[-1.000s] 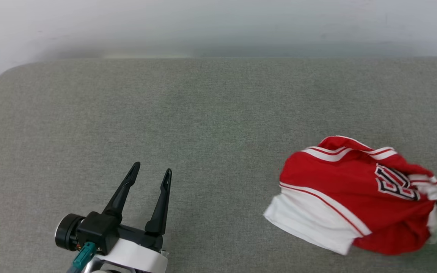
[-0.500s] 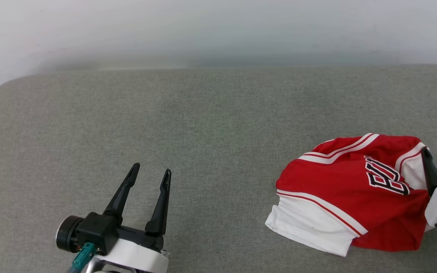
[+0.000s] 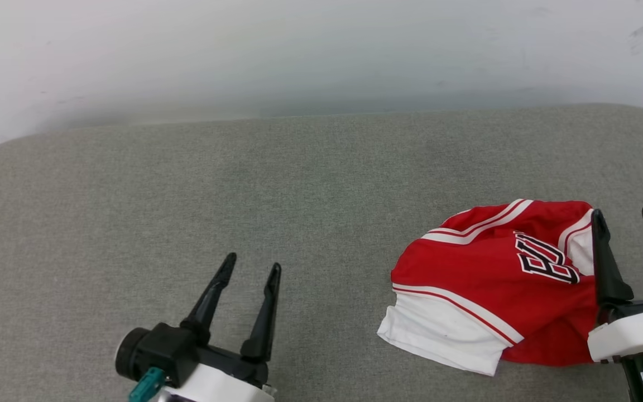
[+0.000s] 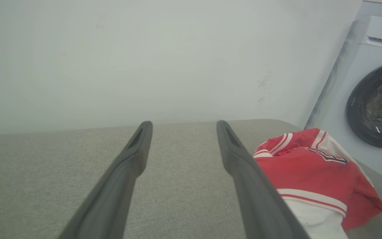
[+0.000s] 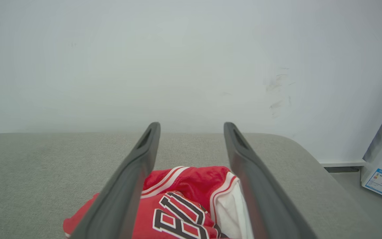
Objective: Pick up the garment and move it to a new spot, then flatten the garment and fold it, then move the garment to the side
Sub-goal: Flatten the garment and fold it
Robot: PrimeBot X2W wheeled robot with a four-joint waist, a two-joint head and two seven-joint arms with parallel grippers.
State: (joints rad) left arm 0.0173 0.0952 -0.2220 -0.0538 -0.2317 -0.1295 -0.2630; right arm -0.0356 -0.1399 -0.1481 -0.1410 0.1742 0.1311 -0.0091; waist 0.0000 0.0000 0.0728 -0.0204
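Observation:
The garment (image 3: 483,285), a red jersey with white sleeves, striped trim and black lettering, lies crumpled on the right part of the grey padded surface (image 3: 299,190). The left wrist view has the garment (image 4: 313,176) at its right, and the right wrist view has the garment (image 5: 184,199) low between the fingers. My right gripper (image 3: 624,216) stands open over the jersey's right edge, holding nothing. Far to the left of the jersey, my left gripper (image 3: 253,264) is open and empty above bare fabric.
A white wall (image 3: 299,50) runs behind the surface. A white washing machine (image 4: 373,96) with a dark round door stands beyond the surface's right end. The surface's rounded right corner (image 5: 303,146) lies close to the jersey.
My right gripper has opened and let go of the garment, which has settled on the surface. The camera has shifted, bringing the right gripper further into view.

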